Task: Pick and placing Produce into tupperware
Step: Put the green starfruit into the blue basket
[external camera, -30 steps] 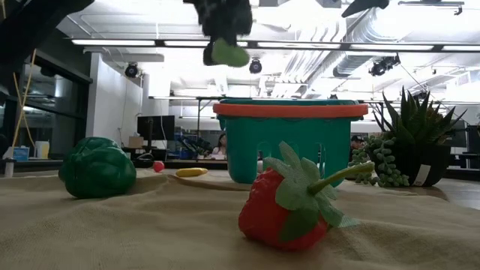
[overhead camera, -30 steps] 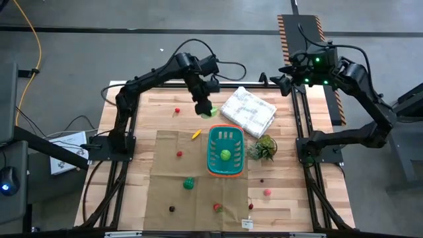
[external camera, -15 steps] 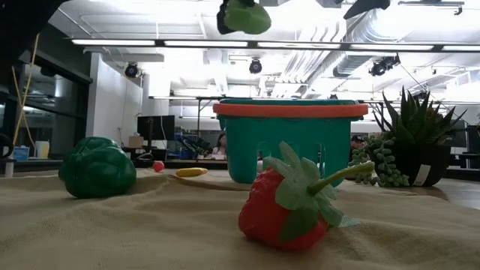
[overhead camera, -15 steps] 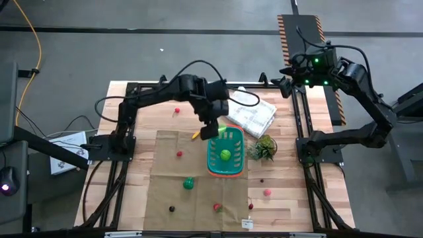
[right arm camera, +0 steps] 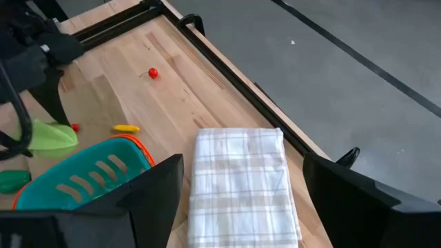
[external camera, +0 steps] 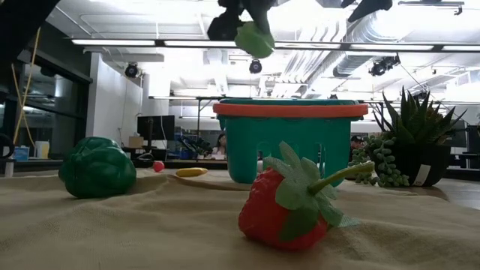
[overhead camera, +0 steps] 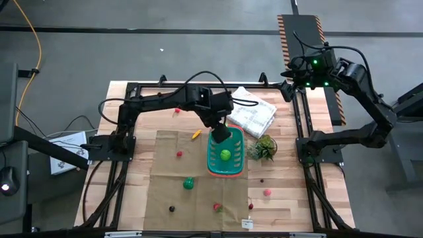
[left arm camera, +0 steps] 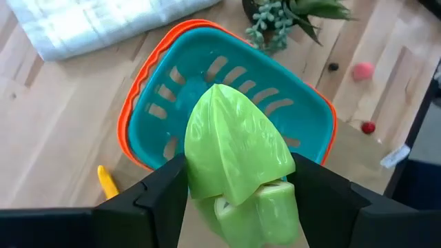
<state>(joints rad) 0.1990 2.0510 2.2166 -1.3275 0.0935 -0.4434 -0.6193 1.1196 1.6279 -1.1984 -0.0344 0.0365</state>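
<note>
My left gripper hangs above the far end of the teal basket and is shut on a light green leafy piece. The low view shows that piece high over the basket's orange rim. A round green piece lies inside the basket. On the brown cloth lie a dark green pepper, a strawberry, a yellow piece and small red berries. My right gripper waits open above the table's far right corner. My left gripper pinches the leafy piece at its pale stalk end between its two fingers, one on each side. The fingers point steeply down from above. The leaf's pointed end sticks out past the fingertips toward the basket, and the piece hangs clear of everything.
A folded white checked cloth lies at the far side, just behind the basket. A spiky potted plant stands right of the basket. More small berries lie near the right front, and black frame rails run along the table's sides.
My left gripper has carried the leafy piece from the far left of the basket toward the table's right and near edges, ending over the basket's far end. The wrist has rolled on the way, and the piece stays held and clear of the table.
</note>
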